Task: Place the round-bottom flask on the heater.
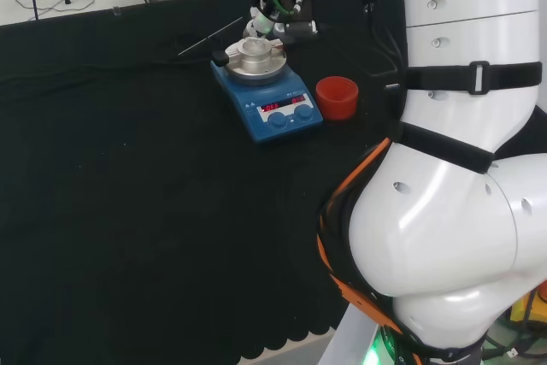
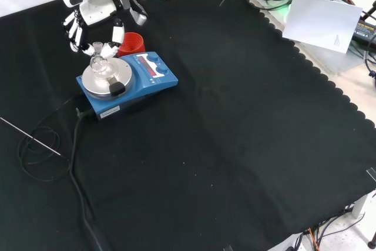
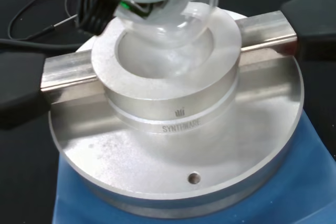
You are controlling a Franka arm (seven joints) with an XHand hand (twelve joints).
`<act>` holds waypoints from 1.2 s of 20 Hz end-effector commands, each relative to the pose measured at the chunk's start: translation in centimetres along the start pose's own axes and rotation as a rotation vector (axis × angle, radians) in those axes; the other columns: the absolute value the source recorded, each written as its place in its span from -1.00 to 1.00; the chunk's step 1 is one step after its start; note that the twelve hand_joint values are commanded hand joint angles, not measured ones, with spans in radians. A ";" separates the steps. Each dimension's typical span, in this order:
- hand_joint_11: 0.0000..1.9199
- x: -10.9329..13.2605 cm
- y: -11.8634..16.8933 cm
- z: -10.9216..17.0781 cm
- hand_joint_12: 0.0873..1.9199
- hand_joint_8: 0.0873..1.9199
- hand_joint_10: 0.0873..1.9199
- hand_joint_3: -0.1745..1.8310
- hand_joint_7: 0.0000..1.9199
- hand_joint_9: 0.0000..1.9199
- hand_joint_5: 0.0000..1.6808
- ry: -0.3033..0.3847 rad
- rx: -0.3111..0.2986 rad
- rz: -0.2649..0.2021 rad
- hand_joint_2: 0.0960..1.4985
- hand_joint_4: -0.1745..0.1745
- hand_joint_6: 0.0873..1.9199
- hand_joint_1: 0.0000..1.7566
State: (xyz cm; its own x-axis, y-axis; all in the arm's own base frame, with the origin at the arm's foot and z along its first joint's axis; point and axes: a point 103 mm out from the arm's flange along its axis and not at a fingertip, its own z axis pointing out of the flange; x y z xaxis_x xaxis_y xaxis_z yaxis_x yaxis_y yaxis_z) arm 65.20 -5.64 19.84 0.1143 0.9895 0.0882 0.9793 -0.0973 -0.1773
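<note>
Nearest in the front view, a black cable (image 2: 73, 163) snakes over the cloth (image 2: 235, 145) toward the heater (image 2: 126, 83), with a thin metal probe (image 2: 29, 136) lying off to the left. The heater is a blue box with two knobs and a red display on its front, topped by a round metal plate and a block (image 3: 168, 82) with a bowl-shaped well and black handles at either side.

The flask (image 2: 100, 63) is held just above that well, its clear round body not yet down in the metal and its necks sticking up above it. In the wrist view its glass bulb (image 3: 178, 19) overlaps the well's far rim.

Just beyond the heater stands a red ring (image 2: 132, 42), touching nothing I can see.

My hand (image 2: 97, 19) hangs right behind the flask. My fingers (image 2: 117, 30) reach down around its necks, slightly bent; they still grip the glass.
</note>
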 end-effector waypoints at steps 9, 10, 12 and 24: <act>-0.67 0.1 0.4 0.5 0.36 -0.35 -0.40 0.12 -0.35 -0.18 0.25 -0.009 0.012 0.004 -0.24 0.95 0.23 0.21; -0.67 0.3 0.6 0.6 0.36 -0.35 -0.40 0.12 -0.35 -0.18 0.25 -0.016 0.011 0.004 -0.24 0.95 0.23 0.21; -0.67 0.2 0.6 0.5 0.36 -0.35 -0.40 0.12 -0.35 -0.18 0.25 -0.015 0.010 0.005 -0.24 0.95 0.23 0.21; -0.67 -0.6 0.1 -0.6 0.36 -0.35 -0.41 0.13 -0.36 -0.18 0.25 -0.012 0.019 0.009 -0.24 0.94 0.23 0.21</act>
State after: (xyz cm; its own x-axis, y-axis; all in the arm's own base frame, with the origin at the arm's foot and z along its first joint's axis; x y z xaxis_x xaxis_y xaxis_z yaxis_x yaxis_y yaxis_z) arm 65.51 -6.22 20.27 0.1213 0.9898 0.0742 0.9747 -0.1046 -0.1975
